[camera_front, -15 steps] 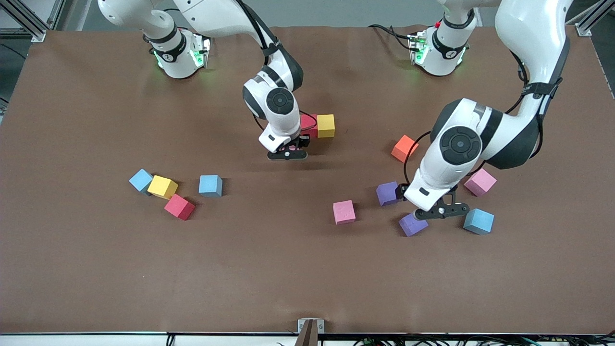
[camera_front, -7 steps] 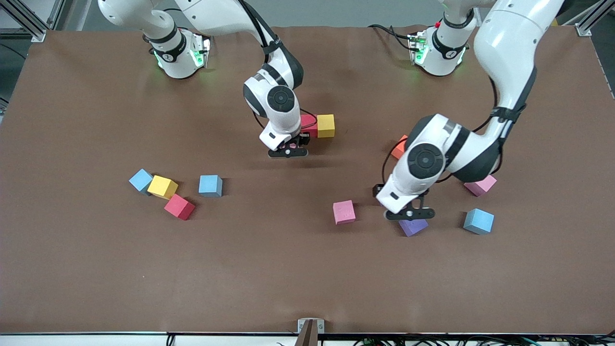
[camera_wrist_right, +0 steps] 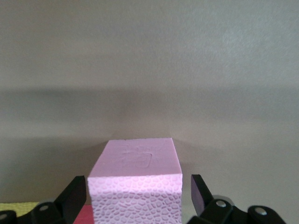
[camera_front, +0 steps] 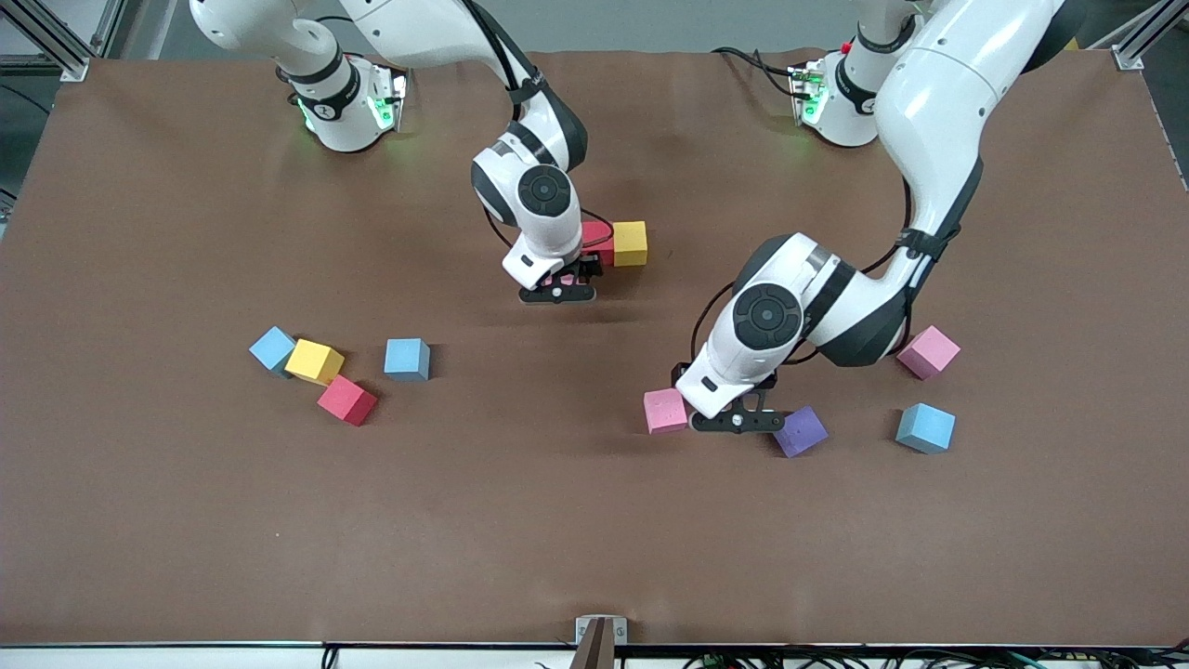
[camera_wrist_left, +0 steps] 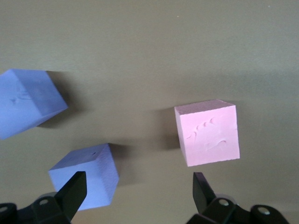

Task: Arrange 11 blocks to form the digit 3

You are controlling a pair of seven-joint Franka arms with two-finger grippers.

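Observation:
My right gripper [camera_front: 555, 290] [camera_wrist_right: 138, 182] stands open low around a pink block [camera_wrist_right: 135, 163], with a gap on each side of it. That block rests on the table beside a red block [camera_front: 597, 240] and a yellow block [camera_front: 630, 242]. The left gripper [camera_front: 737, 418] [camera_wrist_left: 139, 176] is open and empty, well above the table between a pink block [camera_front: 665, 410] [camera_wrist_left: 208, 133] and a purple block [camera_front: 801, 430] [camera_wrist_left: 86, 179]. A second purple block [camera_wrist_left: 28, 102] shows only in the left wrist view.
Toward the right arm's end lie two light blue blocks [camera_front: 272, 347] [camera_front: 407, 359], a yellow one [camera_front: 313, 360] and a red one [camera_front: 346, 400]. Toward the left arm's end sit a pink block [camera_front: 928, 351] and a light blue block [camera_front: 925, 427].
The right gripper has opened off the pink block. The left arm has swung toward the right arm's end, from over the purple blocks to beside the pink block.

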